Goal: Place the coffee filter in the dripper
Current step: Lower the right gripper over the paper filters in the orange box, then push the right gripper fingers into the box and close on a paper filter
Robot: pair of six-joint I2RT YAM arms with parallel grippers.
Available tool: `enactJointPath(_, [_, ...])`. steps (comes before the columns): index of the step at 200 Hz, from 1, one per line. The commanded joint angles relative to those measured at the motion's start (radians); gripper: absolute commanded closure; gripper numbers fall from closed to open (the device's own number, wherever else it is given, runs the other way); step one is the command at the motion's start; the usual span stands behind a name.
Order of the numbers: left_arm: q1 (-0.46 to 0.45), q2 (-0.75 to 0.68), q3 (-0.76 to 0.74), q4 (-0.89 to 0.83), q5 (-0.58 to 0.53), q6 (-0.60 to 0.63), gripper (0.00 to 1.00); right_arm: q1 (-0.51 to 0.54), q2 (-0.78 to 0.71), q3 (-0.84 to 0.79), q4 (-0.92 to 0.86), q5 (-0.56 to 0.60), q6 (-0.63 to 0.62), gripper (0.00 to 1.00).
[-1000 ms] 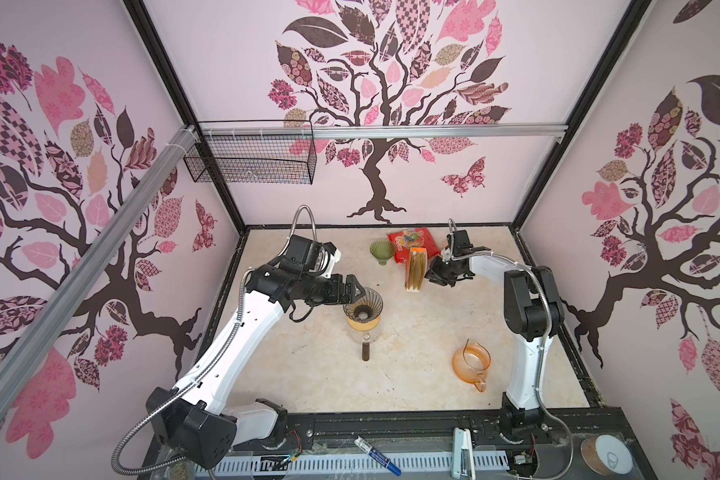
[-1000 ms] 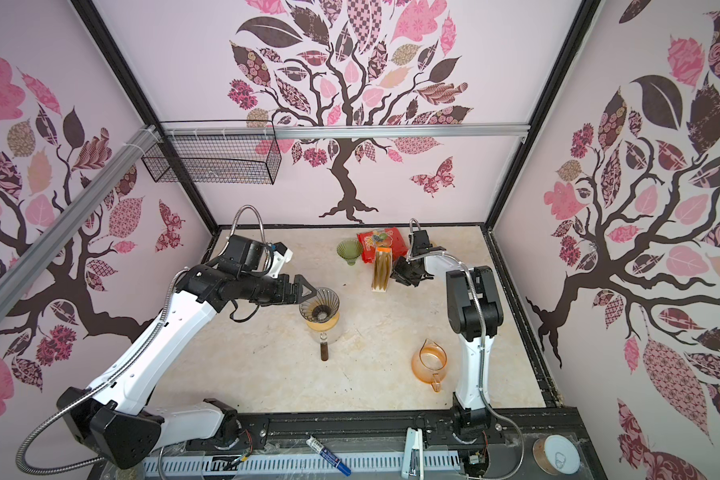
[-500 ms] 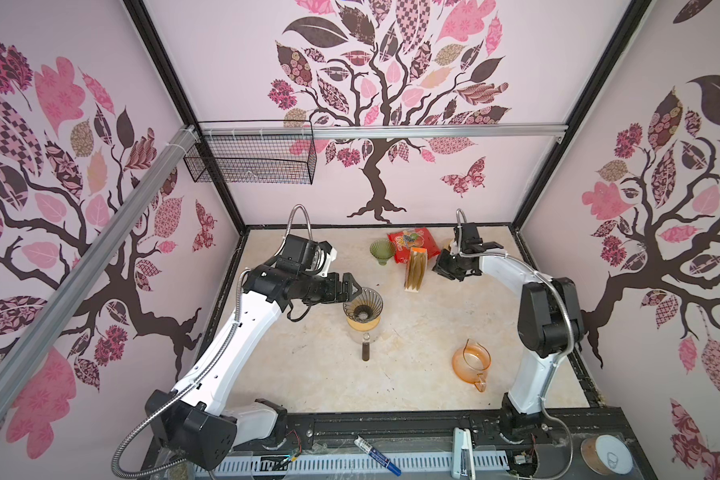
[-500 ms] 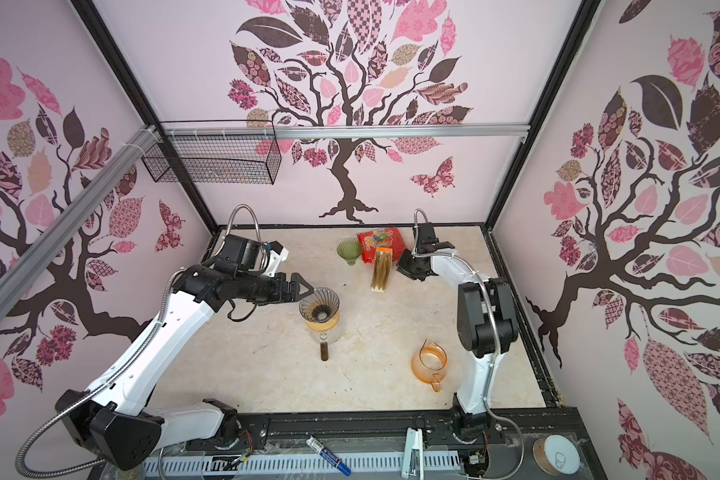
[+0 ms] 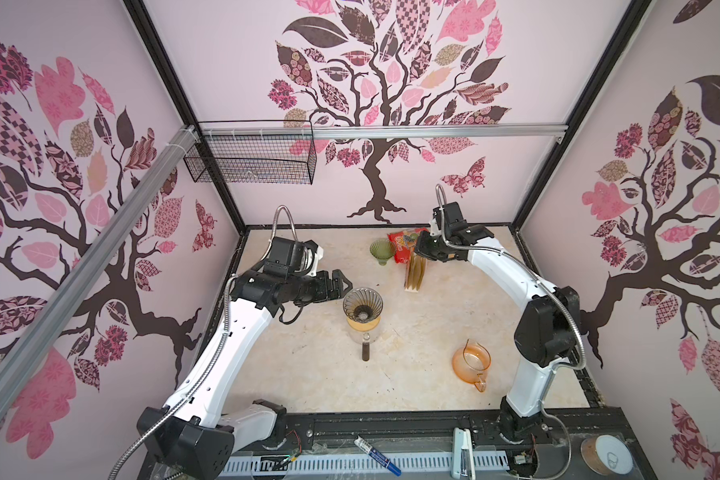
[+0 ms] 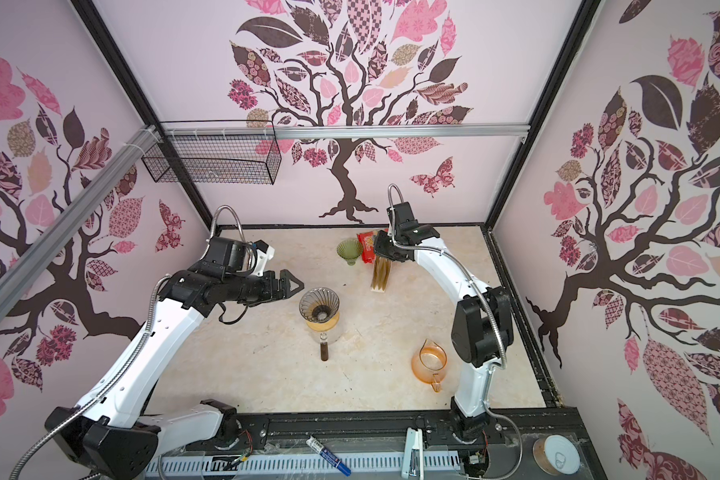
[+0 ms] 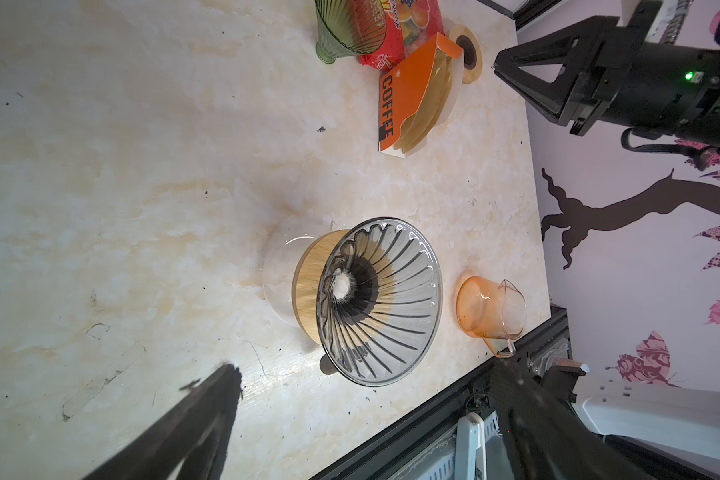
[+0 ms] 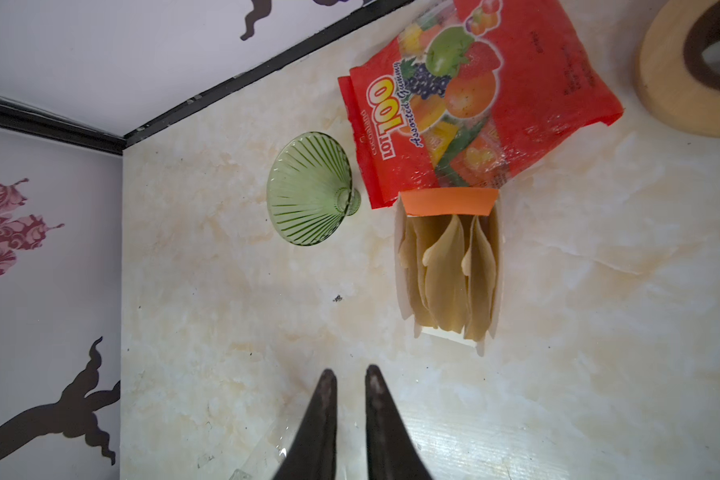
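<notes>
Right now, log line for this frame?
left gripper: open, beside dripper | right gripper: narrow gap, empty, near filters | dripper: no filter yet

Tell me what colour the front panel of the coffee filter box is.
The coffee filter box is orange with black "COFFEE" lettering, clearest in the left wrist view.

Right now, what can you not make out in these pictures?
Round wooden ring: right wrist view, cut by the edge.
Brown paper filters: count hidden by overlap, right wrist view.
Red candy bag: small lettering unreadable, top views.
Left gripper: fingers blurred, left wrist view.
</notes>
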Motion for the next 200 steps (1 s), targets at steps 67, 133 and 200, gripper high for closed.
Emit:
enactJointPath(67, [0.006, -0.017, -0.017, 0.001, -0.020, 0.003, 0.03, -0.003, 0.210, 0.212, -0.120, 0.097, 0.062, 0.87])
enactJointPath(133, [0.009, -0.017, -0.015, -0.005, -0.028, 0.007, 0.03, -0.003, 0.269, 0.253, -0.164, 0.133, 0.088, 0.89])
enactJointPath(200, [0.009, -0.014, -0.016, -0.007, -0.026, 0.006, 0.03, -0.004, 0.313, 0.289, -0.184, 0.146, 0.089, 0.84])
